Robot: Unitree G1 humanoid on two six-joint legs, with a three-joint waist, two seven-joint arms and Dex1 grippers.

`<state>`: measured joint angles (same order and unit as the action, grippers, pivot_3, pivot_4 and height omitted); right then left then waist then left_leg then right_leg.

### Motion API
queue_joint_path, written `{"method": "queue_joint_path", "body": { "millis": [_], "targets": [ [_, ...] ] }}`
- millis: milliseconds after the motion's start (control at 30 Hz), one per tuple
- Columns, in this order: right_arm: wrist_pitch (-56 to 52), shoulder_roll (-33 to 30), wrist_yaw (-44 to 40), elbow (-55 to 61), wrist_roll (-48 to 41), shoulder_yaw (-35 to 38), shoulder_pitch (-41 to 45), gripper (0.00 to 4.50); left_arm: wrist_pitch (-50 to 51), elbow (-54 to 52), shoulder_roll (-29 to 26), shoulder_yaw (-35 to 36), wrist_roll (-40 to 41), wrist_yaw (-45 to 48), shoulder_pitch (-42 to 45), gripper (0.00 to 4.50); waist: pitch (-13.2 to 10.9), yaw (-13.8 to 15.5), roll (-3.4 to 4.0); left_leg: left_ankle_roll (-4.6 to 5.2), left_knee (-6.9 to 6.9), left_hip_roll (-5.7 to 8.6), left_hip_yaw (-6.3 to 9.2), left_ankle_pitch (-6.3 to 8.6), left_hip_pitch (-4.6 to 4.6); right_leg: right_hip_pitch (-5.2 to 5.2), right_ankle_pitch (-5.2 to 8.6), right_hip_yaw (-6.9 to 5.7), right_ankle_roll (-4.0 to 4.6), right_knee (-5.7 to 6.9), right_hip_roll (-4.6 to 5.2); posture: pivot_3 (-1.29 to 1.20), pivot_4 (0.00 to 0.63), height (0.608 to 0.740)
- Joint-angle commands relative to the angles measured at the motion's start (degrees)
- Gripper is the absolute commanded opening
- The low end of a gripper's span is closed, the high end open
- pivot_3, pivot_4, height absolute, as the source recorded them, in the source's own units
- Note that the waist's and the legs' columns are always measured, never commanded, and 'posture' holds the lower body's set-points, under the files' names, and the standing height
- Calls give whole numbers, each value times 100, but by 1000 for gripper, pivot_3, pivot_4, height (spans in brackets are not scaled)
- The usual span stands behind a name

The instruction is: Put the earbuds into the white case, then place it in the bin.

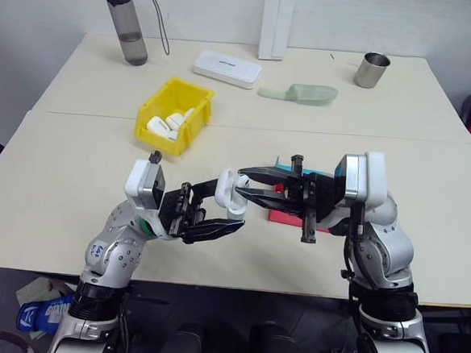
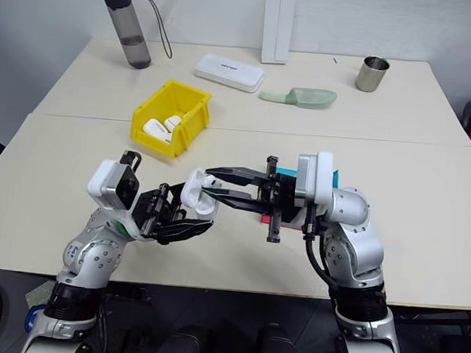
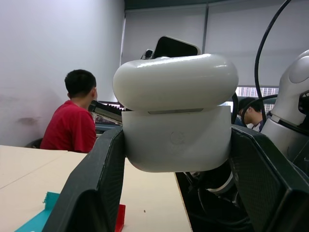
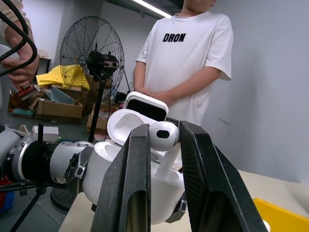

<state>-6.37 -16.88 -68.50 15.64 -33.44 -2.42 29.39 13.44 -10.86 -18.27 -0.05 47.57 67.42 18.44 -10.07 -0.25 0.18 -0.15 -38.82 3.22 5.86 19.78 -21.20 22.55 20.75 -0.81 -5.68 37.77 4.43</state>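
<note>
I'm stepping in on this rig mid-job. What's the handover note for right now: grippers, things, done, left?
Left gripper: shut on the white case, lid flipped open, held up over the table's near edge.
Right gripper: shut on one earbud, right at the open case.
Yellow bin: farther back on the left, a few white items already in it.
Done: case picked up and opened, earbud brought to it.
Left: seat the earbud, close the lid, put the case in the bin. Cannot tell if another earbud is already inside.

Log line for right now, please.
left claw: shut on white case, lid open | right claw: shut on earbud, over case | bin: not yet reached
</note>
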Motion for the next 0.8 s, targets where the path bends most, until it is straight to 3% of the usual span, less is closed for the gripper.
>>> {"method": "queue_joint_path", "body": {
  "millis": [33, 800],
  "targets": [
    [202, -17, -20, 15, 55, -123, 84, 438, -73, -252, 17, 21, -23, 34, -23, 2761, 0, 0, 0, 0, 1, 0, 0, 0, 0, 0, 0, 0, 0, 0, 0, 0, 150, 740],
    [104, -540, -239, -237, -117, -288, -26, 438, -257, -286, 356, 26, -221, -22, 150, 2761, 0, 7, 0, 0, 1, 0, 0, 0, 0, -1, 0, 0, 0, -2, 0, 0, 150, 740]
  ]
}}
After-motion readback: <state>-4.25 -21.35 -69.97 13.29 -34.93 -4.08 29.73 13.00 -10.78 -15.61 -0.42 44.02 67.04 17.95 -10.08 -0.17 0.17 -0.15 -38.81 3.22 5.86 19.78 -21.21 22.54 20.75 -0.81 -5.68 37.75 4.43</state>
